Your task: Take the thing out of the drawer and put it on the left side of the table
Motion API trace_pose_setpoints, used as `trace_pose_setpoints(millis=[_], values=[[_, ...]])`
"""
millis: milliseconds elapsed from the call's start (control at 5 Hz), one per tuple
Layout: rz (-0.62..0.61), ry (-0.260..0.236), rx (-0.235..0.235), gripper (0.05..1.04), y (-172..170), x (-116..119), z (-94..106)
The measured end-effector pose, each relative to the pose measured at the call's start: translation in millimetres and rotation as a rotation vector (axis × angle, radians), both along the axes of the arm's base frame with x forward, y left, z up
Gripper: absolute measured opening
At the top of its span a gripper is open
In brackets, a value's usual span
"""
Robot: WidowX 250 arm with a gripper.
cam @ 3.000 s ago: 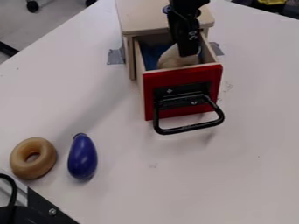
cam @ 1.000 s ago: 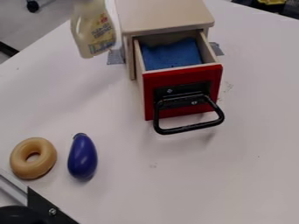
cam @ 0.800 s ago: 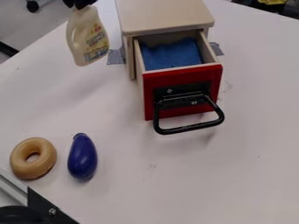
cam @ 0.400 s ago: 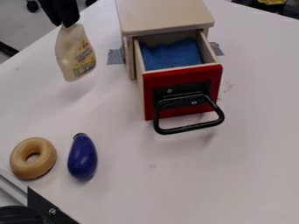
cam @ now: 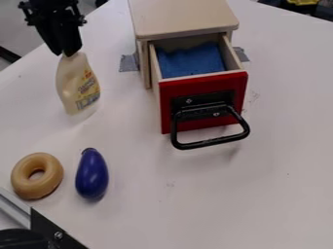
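Observation:
At the upper left, my black gripper point(cam: 67, 52) points down, shut on the top of a cream bottle point(cam: 77, 83) with a yellow label. The bottle hangs nearly upright, its base low over the left part of the white table point(cam: 130, 160); whether it touches the surface I cannot tell. To the right, the drawer point(cam: 205, 99) with its red front and black handle is pulled out, a blue lining point(cam: 190, 62) inside it.
A tan ring point(cam: 37, 187) and a dark blue eggplant point(cam: 92, 174) lie at the lower left. The wooden cabinet point(cam: 182, 17) stands at the top, with grey tape point(cam: 129, 62) beside it. Black and metal hardware point(cam: 48, 228) occupies the lower left corner.
The bottle has come out of the drawer in my gripper and moved to the left. Most recently the gripper and bottle have lowered toward the table. The drawer, ring and eggplant have stayed put.

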State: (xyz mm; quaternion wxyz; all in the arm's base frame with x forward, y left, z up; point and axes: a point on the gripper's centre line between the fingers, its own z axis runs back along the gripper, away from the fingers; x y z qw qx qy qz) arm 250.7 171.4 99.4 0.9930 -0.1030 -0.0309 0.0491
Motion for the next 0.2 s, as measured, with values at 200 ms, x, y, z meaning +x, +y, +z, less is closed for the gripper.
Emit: trace_pose_setpoints(millis=[200], values=[[0.011,0.007,-0.006,0.291,-0.1,-5.8,-12.9]])
